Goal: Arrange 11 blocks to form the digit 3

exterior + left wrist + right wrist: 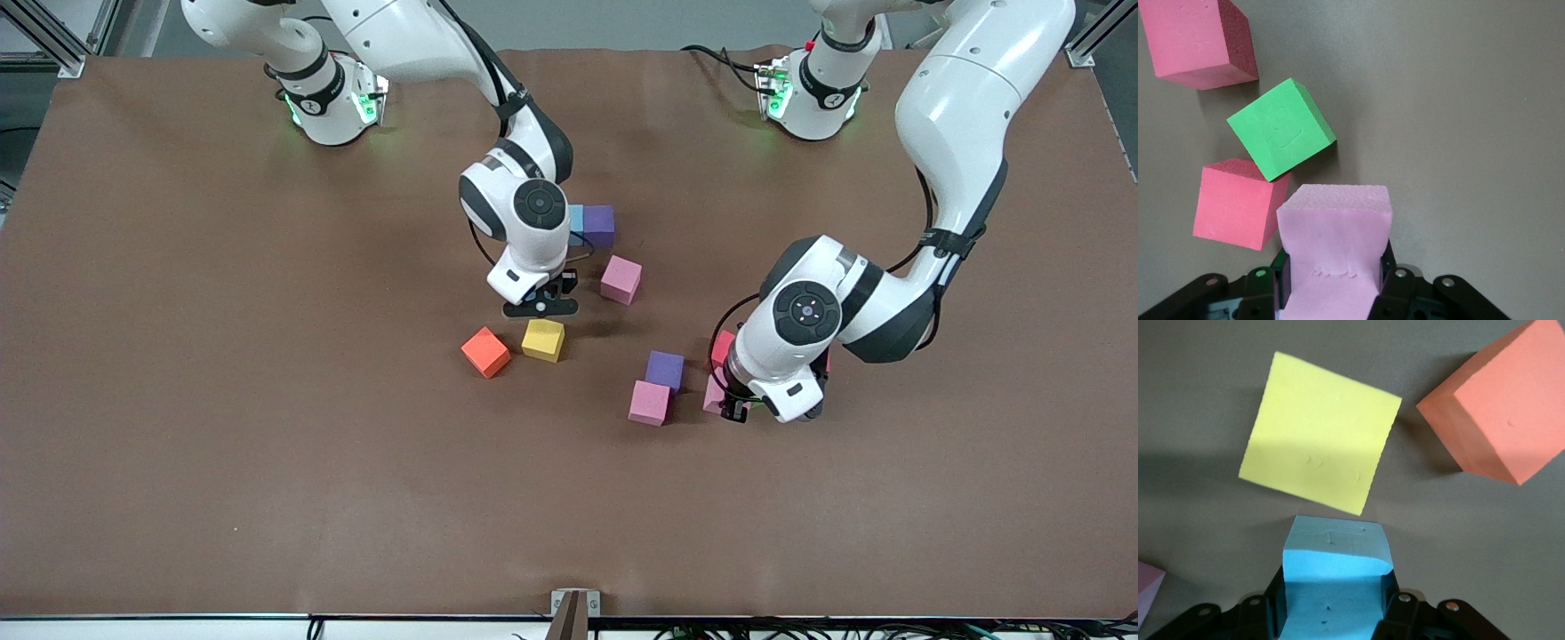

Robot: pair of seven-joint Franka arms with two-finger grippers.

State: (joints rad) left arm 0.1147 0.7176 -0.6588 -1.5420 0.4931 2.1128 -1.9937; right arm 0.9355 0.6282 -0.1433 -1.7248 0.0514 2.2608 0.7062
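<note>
two cubes are gripped: the left gripper (1333,293) is clamped on a pale pink block (1335,230), the right gripper (1335,613) on a light blue block (1336,567); the wrist views show this; the left wrist view alone shows a green cube (1280,128) between two deeper pink cubes (1237,212); the front view shows the right gripper over a yellow block (543,340) beside an orange block (485,351); it also counts two purple blocks (664,369) and two free pink ones (621,279); the brown table (267,444) is matte.
</note>
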